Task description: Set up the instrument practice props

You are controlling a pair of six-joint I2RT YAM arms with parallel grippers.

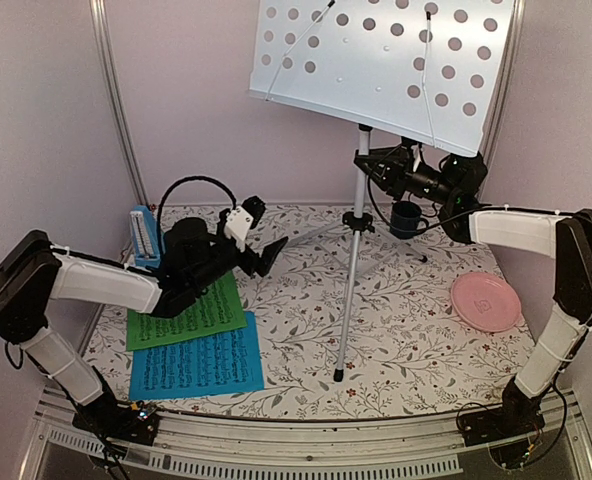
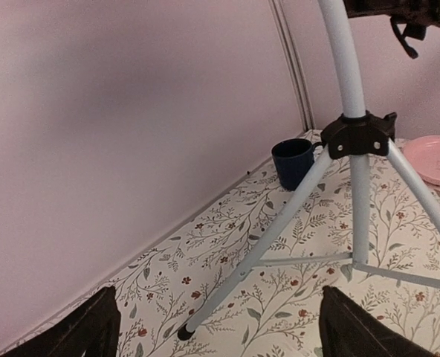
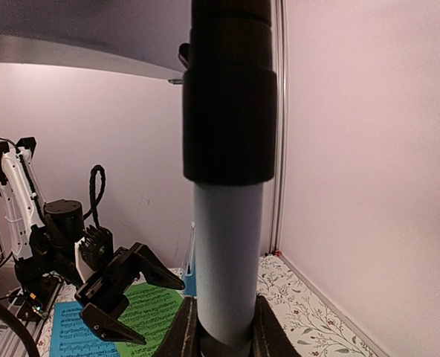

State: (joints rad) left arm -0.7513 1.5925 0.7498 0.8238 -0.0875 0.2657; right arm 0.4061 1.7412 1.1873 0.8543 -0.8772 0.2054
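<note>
The silver music stand stands upright on its tripod mid-table, its perforated desk tilted at the top. My right gripper is shut on the pole just under the desk, a finger on each side of the tube. My left gripper hovers open beside the tripod's left leg, which runs beyond and below its spread fingertips without touching them. A green sheet and a blue sheet lie flat at the front left. The blue metronome stands at the back left.
A dark blue mug sits by the back wall behind the tripod hub. A pink plate lies at the right. Walls close in the table at the back and both sides.
</note>
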